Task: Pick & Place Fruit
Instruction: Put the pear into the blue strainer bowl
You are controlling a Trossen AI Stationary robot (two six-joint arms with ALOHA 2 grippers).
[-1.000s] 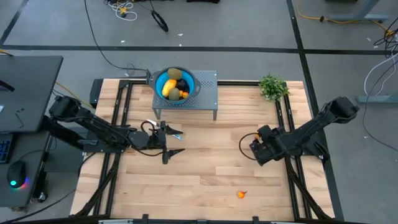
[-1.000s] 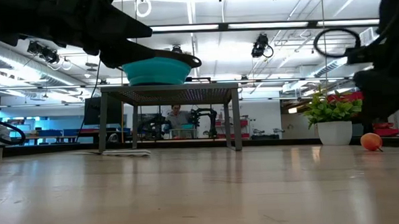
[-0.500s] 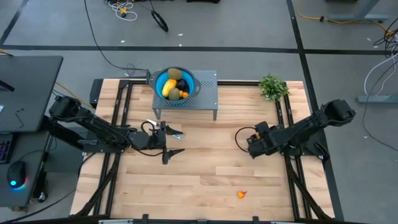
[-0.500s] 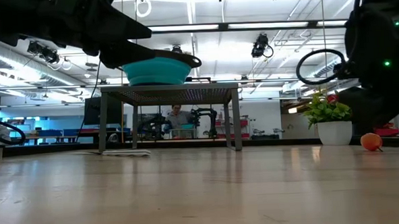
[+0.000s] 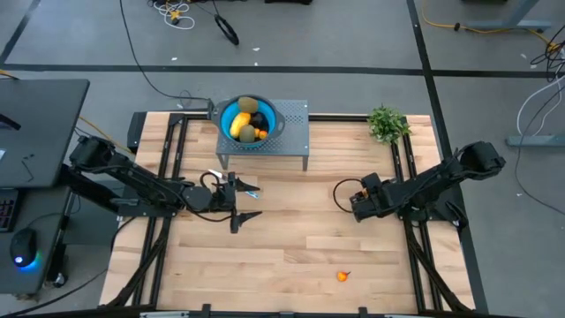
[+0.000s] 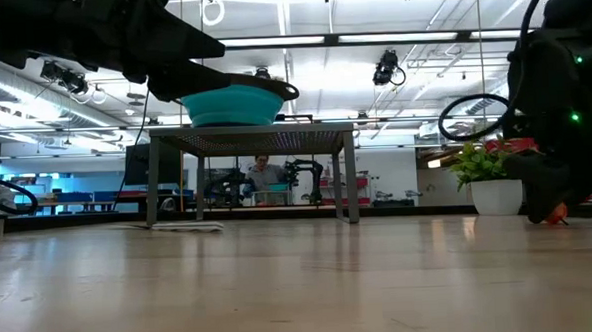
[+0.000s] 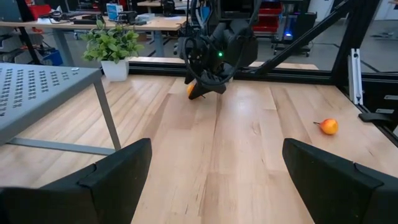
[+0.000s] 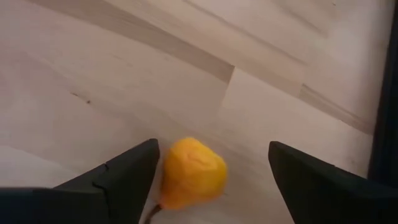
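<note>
A small orange fruit [image 8: 189, 171] lies on the wooden table between the open fingers of my right gripper [image 8: 212, 149]. The gripper is low over the table's right half [image 5: 355, 205], and the fruit shows under it in the left wrist view [image 7: 191, 89]. A second small orange fruit [image 5: 342, 276] lies near the table's near edge. A blue bowl [image 5: 226, 113] on a grey perforated stand [image 5: 296, 119] at the far edge holds a yellow oblong fruit [image 5: 240, 124], an olive fruit [image 5: 247, 106] and other pieces. My left gripper [image 5: 250, 203] is open and empty, left of centre. My right gripper's fingers point down at the table and stand on either side of the small orange fruit [image 8: 168, 180], which rests on the table. One finger [image 8: 134, 171] is very close to the fruit's side; I cannot tell whether it touches.
A green potted plant [image 5: 386, 124] stands at the far right corner. The stand's legs [image 7: 109, 118] rise close to my left gripper. Bare wood lies between the two arms and toward the near edge. A person shows in the room beyond the table [image 6: 264, 175].
My right gripper has moved toward the table's left edge and come down over the small orange fruit, which it now partly hides in the low view. The fruit has stayed where it was.
</note>
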